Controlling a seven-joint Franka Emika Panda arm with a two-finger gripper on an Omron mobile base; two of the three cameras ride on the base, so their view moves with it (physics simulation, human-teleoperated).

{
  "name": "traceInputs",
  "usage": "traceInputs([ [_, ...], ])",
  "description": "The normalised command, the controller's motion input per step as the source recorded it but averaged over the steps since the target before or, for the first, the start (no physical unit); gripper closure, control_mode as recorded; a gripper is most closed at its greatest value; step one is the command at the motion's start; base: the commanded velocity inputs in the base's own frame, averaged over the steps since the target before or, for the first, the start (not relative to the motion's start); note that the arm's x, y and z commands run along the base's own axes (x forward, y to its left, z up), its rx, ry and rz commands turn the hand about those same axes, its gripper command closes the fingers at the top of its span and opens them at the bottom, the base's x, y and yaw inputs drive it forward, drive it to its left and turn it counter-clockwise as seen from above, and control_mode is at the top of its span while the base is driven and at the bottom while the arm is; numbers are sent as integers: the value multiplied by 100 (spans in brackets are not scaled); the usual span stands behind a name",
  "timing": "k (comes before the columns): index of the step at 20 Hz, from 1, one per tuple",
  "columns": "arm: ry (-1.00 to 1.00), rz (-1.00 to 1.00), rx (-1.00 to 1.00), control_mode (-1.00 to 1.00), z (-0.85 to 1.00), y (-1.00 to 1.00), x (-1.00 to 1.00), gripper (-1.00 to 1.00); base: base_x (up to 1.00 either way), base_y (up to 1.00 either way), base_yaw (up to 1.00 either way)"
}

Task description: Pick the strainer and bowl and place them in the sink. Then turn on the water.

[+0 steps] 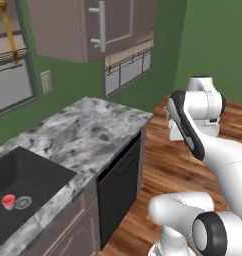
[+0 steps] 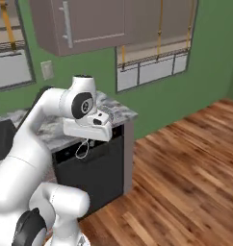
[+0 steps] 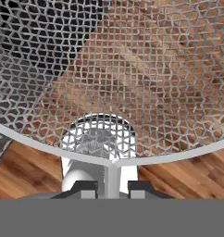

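Mesh of the strainer (image 3: pixel 132 69) hangs before the gripper (image 3: pixel 112 187), fingers pinching its handle, beyond the counter (image 1: pixel 88 132) edge, over open floor (image 2: pixel 186 173).

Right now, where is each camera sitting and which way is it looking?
Left base view: behind the arm, left side, facing the marble counter and black sink; arm at lower right.
Right base view: behind, right side, facing the counter end and wood floor; arm at lower left.
Hand view: on the hand, looking along the tool through the strainer mesh.
Both base views share arm and counter.
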Motion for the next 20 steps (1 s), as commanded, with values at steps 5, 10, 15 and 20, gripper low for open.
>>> traceInputs([
  [5, 0, 0, 0, 100, 0, 0, 0, 100, 0, 0, 68],
  [10, 0, 0, 0, 100, 0, 0, 0, 100, 3, 0, 63],
  [15, 0, 0, 0, 100, 0, 0, 0, 100, 15, 0, 56],
  [20, 0, 0, 0, 100, 0, 0, 0, 100, 25, 2, 46],
])
